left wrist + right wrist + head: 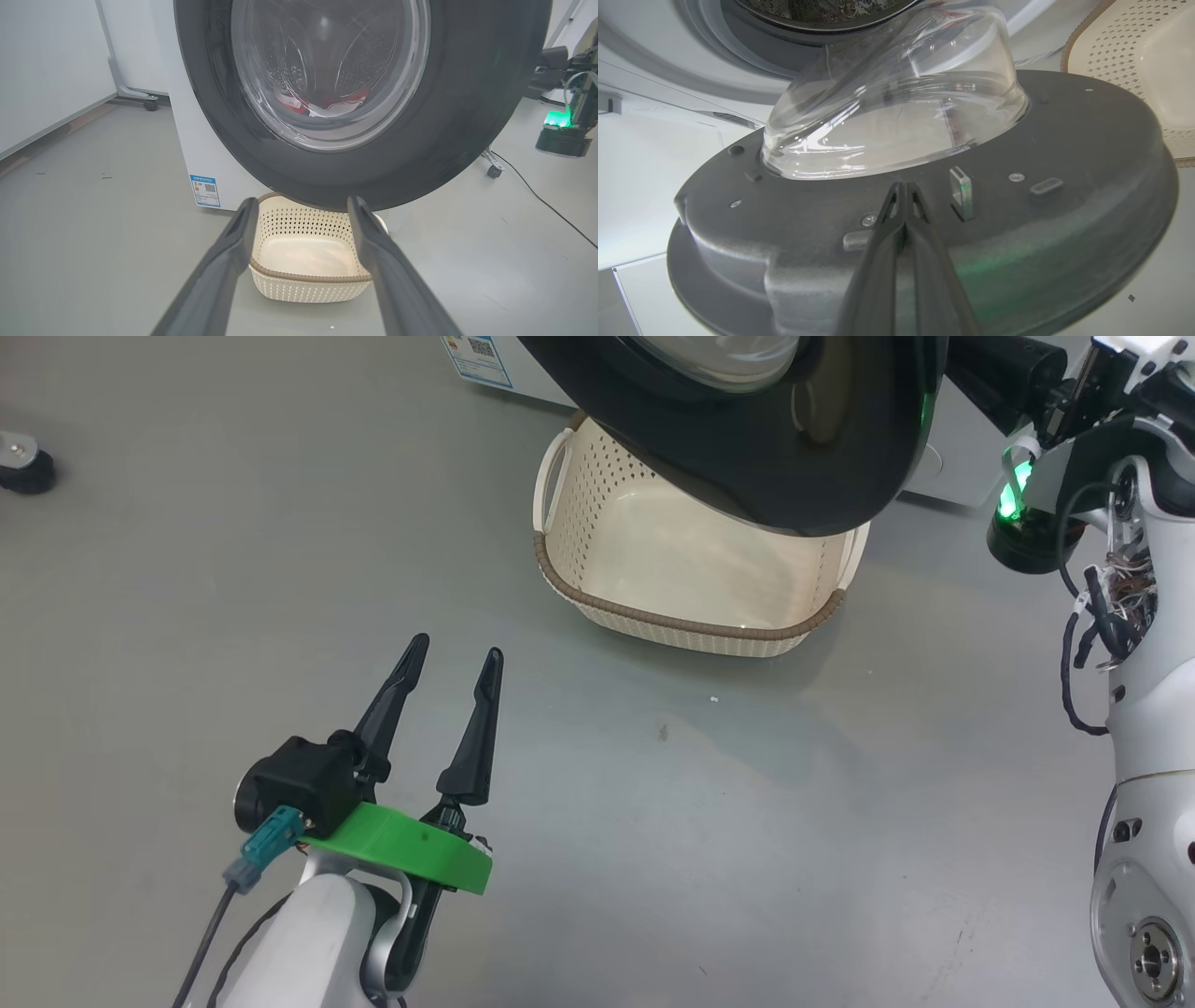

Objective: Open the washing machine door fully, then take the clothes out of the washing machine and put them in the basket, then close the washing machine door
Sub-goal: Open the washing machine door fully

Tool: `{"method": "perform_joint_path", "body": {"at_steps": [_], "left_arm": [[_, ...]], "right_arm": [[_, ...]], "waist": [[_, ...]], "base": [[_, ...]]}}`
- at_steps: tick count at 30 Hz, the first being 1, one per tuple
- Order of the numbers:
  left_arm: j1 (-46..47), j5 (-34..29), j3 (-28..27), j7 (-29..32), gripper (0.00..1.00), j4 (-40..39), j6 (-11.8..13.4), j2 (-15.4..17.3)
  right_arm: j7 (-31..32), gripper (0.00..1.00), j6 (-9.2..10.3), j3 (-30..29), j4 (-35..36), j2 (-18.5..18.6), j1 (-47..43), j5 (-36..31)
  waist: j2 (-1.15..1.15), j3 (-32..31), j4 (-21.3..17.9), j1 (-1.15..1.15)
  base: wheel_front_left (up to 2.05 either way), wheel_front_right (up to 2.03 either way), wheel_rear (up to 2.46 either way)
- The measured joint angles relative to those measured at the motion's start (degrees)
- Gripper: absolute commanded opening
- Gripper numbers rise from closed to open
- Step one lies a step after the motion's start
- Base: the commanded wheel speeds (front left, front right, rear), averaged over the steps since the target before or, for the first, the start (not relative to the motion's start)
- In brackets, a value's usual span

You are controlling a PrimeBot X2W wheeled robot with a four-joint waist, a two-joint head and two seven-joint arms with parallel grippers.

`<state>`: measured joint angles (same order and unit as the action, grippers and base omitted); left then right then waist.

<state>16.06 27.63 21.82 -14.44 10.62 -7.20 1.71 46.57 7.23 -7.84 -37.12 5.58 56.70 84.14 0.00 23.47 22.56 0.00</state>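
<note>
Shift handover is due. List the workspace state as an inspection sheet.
Surface: grey floor, one white speck.
Job's things: washing machine door partly open, above the empty basket; red clothes inside the washing machine.
Clutter: small black object on the floor.
Grippers: left gripper open, holding nothing; right gripper shut, at the door's inner side.
Cables: black cable across the floor.
Surroundings: white wall, wheeled stand.

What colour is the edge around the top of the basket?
Brown, with a woven look, on the cream basket; clearest in the head view.
</note>
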Motion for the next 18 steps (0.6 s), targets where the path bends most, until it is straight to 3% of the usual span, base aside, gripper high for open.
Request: {"method": "perform_joint_path", "body": {"at_steps": [18], "left_arm": [[-1.33,-0.82,-0.78,0.0,1.0,0.02,0.0,0.01]], "right_arm": [[2.4,0.0,0.0,2.8,-0.58,-1.09,-3.67,1.67]], "waist": [[0.0,-2.41,-0.67,0.0]], "base": [[0.0,0.0,0.0]]}}
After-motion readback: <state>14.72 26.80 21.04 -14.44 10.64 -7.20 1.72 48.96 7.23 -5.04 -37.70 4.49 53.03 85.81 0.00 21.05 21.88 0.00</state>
